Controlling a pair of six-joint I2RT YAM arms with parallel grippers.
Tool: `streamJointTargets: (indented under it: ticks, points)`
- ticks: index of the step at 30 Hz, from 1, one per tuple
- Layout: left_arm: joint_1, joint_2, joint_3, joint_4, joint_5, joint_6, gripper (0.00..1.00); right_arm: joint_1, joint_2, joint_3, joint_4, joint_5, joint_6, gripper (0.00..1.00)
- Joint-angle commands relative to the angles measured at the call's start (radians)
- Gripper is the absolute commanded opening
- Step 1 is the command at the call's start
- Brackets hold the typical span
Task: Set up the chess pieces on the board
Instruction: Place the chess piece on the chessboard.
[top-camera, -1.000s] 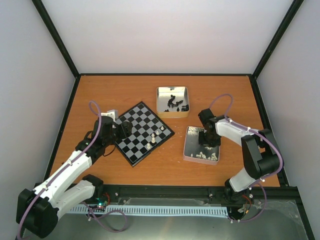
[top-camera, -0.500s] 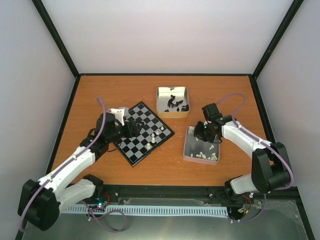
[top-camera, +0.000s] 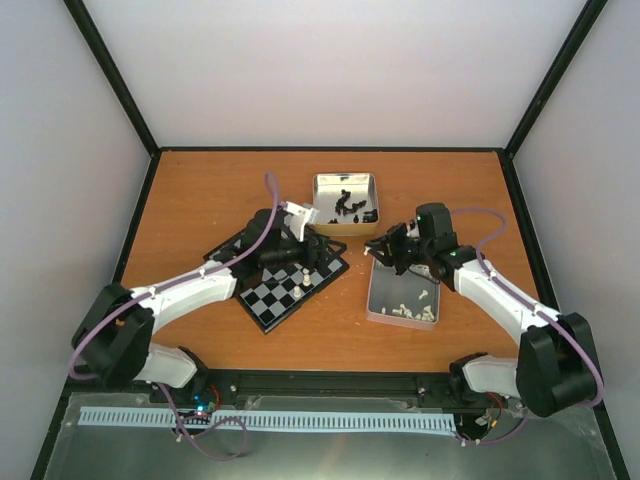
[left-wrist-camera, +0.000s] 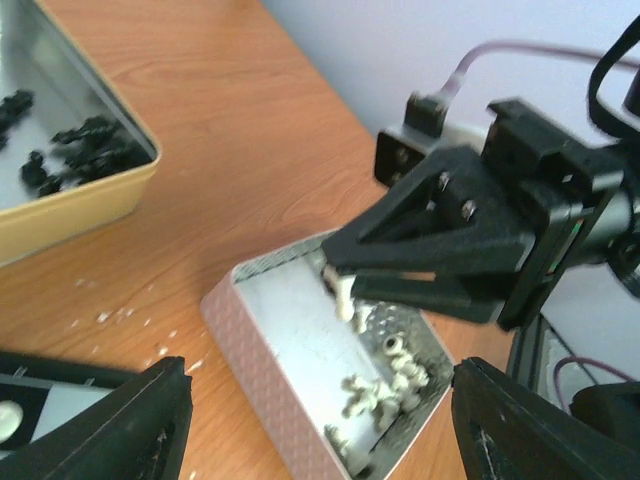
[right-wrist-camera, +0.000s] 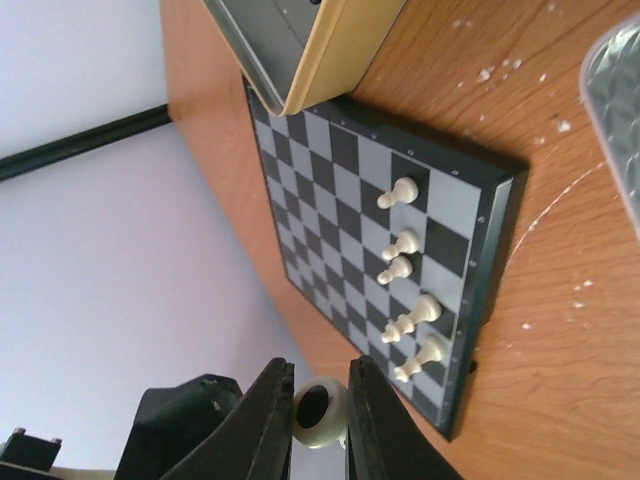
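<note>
The board (top-camera: 262, 300) lies tilted on the table, with several white chess pieces (right-wrist-camera: 405, 245) standing along its right edge. My right gripper (top-camera: 378, 250) hangs between the board and the silver tin (top-camera: 376, 298), shut on a white chess piece (right-wrist-camera: 320, 413) whose round base faces the wrist camera. The left wrist view shows that same piece (left-wrist-camera: 345, 296) in the right gripper (left-wrist-camera: 335, 272) above the tin. My left gripper (top-camera: 308, 242) hovers open over the board's far right part, its fingers (left-wrist-camera: 110, 420) wide apart and empty.
The silver tin (left-wrist-camera: 262, 345) holds several loose white pieces (left-wrist-camera: 390, 385). A gold tin (top-camera: 318, 206) behind the board holds several black pieces (top-camera: 347, 205). White crumbs dot the wood between the tins. Black frame rails edge the table.
My right gripper has risen out of the silver tin with a white piece and moved left toward the board. My left arm has swung right across the board, its gripper staying open.
</note>
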Motion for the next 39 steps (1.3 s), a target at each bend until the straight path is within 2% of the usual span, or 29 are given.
streamJointTargets:
  ticks: [1, 4, 10, 19, 27, 30, 33, 39]
  points:
    - [-0.008, 0.07, 0.073, 0.188, 0.101, -0.061, 0.71, -0.004, -0.043, -0.065, 0.173, -0.047, 0.258, 0.14]
    - [-0.01, 0.115, 0.101, 0.243, 0.146, -0.106, 0.68, -0.004, -0.065, -0.081, 0.224, -0.047, 0.323, 0.14]
    - [-0.021, 0.169, 0.135, 0.232, 0.164, -0.112, 0.63, -0.005, -0.078, -0.094, 0.32, -0.053, 0.401, 0.15]
    - [-0.022, 0.221, 0.175, 0.263, 0.184, -0.196, 0.44, -0.005, -0.084, -0.094, 0.352, -0.069, 0.425, 0.15]
    - [-0.025, 0.242, 0.188, 0.259, 0.153, -0.237, 0.32, -0.005, -0.082, -0.111, 0.39, -0.072, 0.444, 0.15]
    - [-0.025, 0.25, 0.204, 0.249, 0.155, -0.233, 0.24, -0.004, -0.084, -0.113, 0.392, -0.075, 0.441, 0.15]
    - [-0.025, 0.261, 0.218, 0.246, 0.174, -0.235, 0.22, -0.004, -0.086, -0.114, 0.393, -0.072, 0.436, 0.15]
    - [-0.025, 0.262, 0.211, 0.219, 0.161, -0.224, 0.31, -0.004, -0.081, -0.114, 0.408, -0.075, 0.438, 0.16]
